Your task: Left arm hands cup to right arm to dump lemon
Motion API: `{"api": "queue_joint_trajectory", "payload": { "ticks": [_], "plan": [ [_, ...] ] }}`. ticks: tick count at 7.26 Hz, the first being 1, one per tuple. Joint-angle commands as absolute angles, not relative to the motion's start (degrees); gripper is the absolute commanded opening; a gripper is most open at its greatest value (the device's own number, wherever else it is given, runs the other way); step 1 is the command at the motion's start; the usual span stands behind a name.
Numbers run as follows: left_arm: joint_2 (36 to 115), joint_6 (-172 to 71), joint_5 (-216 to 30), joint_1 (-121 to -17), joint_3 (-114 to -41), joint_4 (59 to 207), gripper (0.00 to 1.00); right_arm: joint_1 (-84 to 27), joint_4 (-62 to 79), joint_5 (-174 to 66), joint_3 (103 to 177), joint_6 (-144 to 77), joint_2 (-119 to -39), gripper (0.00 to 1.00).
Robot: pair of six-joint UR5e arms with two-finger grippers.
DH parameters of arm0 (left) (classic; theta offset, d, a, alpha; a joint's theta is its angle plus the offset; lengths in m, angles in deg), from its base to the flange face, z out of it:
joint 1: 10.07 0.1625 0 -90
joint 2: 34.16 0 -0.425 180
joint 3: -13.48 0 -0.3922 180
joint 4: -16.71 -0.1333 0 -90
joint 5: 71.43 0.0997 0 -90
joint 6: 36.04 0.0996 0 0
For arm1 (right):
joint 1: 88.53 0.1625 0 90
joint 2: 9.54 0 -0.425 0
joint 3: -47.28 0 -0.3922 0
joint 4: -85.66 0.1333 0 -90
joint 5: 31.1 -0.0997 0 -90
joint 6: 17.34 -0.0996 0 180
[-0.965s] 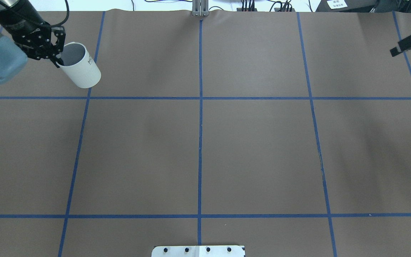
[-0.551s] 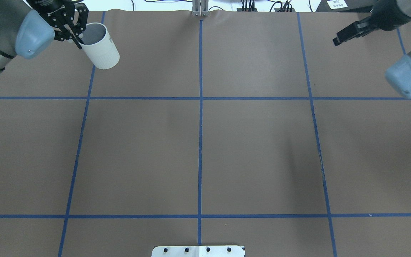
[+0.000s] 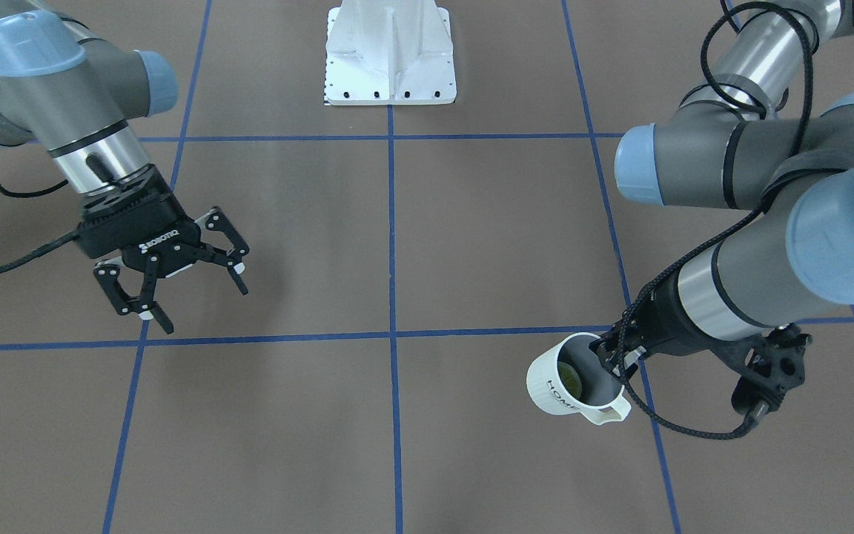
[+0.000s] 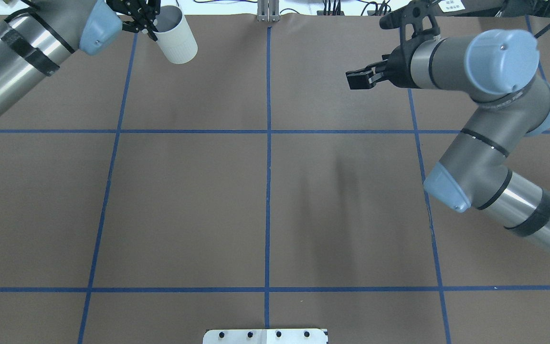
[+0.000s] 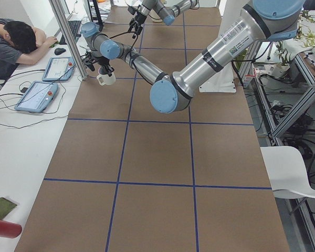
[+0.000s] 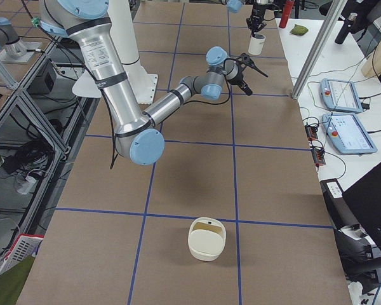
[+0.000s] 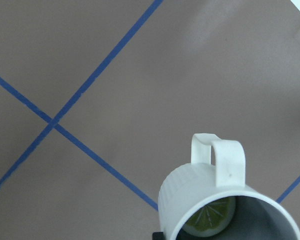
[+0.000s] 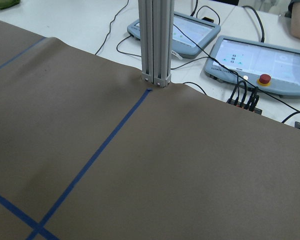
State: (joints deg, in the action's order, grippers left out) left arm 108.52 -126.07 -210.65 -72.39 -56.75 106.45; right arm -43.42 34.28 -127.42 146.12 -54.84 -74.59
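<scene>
Bright, even light from above covers the matte brown table sheet [image 4: 184, 200], shadows faint and soft-edged near its middle — all views sharp, the cream-white ribbed mug [image 7: 192, 197] dark inside.

cup [image 3: 554, 387]: is showing cream-white outside, grey inside, with dark "HOME" lettering
lemon [image 7: 210, 218]: is showing yellow-green with pale spokes
left arm [image 3: 738, 289]: is showing silver-grey tubes and light-blue caps
right gripper [image 3: 204, 308]: is showing black with white "ROBOTIQ" lettering
table [image 4: 184, 200]: is showing plain brown
tape lines [image 4: 268, 157]: are forming a blue grid
basket [image 6: 207, 243]: is showing cream
</scene>
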Motion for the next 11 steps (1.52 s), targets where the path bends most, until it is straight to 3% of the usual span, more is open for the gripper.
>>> {"api": "queue_joint_trajectory", "payload": {
  "ticks": [1, 11],
  "plan": [
    [111.9, -131.5, -210.8, -69.6, -53.9, 107.6, 0.0, -50.3, 39.2, -117.1, 145.8, -54.5, -74.5, 1.0],
    [119.6, -143.6, -211.1, -61.2, -51.2, 116.2, 0.0, -59.3, 39.0, -102.9, 144.0, -47.0, -69.8, 0.99]
  ]
}}
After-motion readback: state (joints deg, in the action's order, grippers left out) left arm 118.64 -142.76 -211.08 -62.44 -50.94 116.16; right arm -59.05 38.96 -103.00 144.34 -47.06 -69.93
